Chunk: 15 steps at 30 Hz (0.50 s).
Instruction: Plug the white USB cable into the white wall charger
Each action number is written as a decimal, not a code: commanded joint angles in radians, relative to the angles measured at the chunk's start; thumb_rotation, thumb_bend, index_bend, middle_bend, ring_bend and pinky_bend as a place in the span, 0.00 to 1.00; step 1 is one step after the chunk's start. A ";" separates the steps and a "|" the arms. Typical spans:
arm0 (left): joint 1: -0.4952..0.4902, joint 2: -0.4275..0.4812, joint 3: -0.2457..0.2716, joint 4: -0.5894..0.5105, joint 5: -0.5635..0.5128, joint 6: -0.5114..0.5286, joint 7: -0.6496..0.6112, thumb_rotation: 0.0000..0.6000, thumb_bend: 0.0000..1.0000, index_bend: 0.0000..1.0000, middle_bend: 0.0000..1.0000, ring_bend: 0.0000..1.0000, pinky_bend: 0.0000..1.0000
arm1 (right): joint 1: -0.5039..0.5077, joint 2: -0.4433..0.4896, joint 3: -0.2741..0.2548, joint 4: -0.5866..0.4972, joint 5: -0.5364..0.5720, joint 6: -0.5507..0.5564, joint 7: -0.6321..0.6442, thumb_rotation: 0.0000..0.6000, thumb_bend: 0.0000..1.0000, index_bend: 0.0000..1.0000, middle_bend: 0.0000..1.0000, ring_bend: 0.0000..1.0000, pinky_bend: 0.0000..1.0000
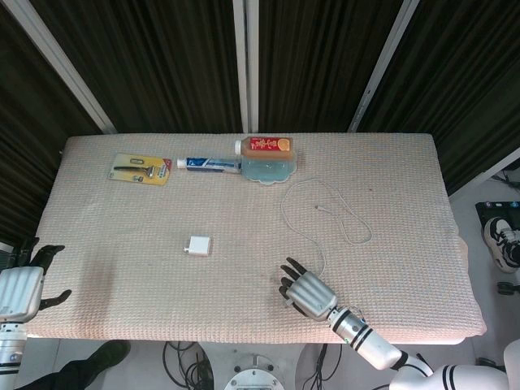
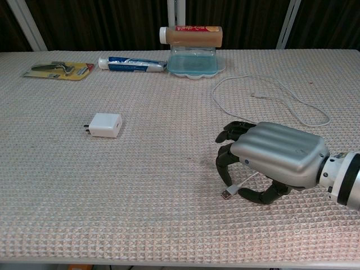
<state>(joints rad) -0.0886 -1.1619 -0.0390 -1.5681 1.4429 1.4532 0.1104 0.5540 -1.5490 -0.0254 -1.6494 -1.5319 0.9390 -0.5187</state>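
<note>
The white wall charger [image 1: 197,244] [image 2: 105,125] lies flat on the woven mat, left of centre, prongs pointing left. The white USB cable [image 1: 309,236] [image 2: 292,101] loops across the right half. Its USB plug [image 2: 227,193] rests on the mat near the front edge. My right hand [image 1: 307,292] [image 2: 275,160] hovers palm down over that end of the cable, dark fingers [image 2: 226,163] arched down around the cord, nothing gripped. My left hand [image 1: 20,288] hangs beyond the table's left edge, holding nothing, fingers apart.
At the back stand a blue dish [image 2: 194,64] with an orange bottle [image 2: 190,35] lying on it, a toothpaste tube [image 2: 132,63] and a yellow razor pack [image 2: 58,70]. The table's front edge [image 1: 244,337] runs just below my right hand.
</note>
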 commanded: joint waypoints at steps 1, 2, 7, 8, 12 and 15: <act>0.000 -0.001 0.000 0.002 -0.001 -0.001 -0.002 1.00 0.07 0.21 0.22 0.04 0.01 | 0.002 -0.003 -0.001 0.001 0.005 -0.001 -0.003 1.00 0.33 0.51 0.35 0.11 0.02; 0.001 -0.001 0.001 0.004 -0.001 -0.001 -0.003 1.00 0.07 0.21 0.22 0.04 0.01 | 0.003 -0.005 -0.002 0.001 0.007 -0.002 -0.004 1.00 0.33 0.51 0.35 0.11 0.02; 0.002 -0.002 0.001 0.010 -0.001 -0.002 -0.009 1.00 0.07 0.21 0.21 0.04 0.01 | 0.004 -0.013 -0.004 0.003 0.011 0.003 -0.007 1.00 0.33 0.54 0.37 0.13 0.02; 0.002 -0.003 0.001 0.011 -0.001 -0.001 -0.011 1.00 0.07 0.21 0.21 0.04 0.01 | 0.004 -0.015 -0.005 0.004 0.010 0.006 -0.005 1.00 0.33 0.54 0.37 0.14 0.02; 0.000 -0.003 0.002 0.017 0.001 -0.005 -0.016 1.00 0.07 0.21 0.21 0.04 0.01 | 0.003 -0.018 -0.005 0.005 0.004 0.019 0.008 1.00 0.34 0.57 0.42 0.17 0.02; -0.003 -0.001 0.001 0.018 0.004 -0.008 -0.017 1.00 0.07 0.21 0.21 0.04 0.01 | -0.001 -0.018 -0.003 0.007 -0.010 0.042 0.026 1.00 0.36 0.59 0.44 0.20 0.02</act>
<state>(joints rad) -0.0915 -1.1632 -0.0378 -1.5501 1.4467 1.4458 0.0934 0.5550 -1.5667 -0.0297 -1.6434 -1.5362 0.9740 -0.4991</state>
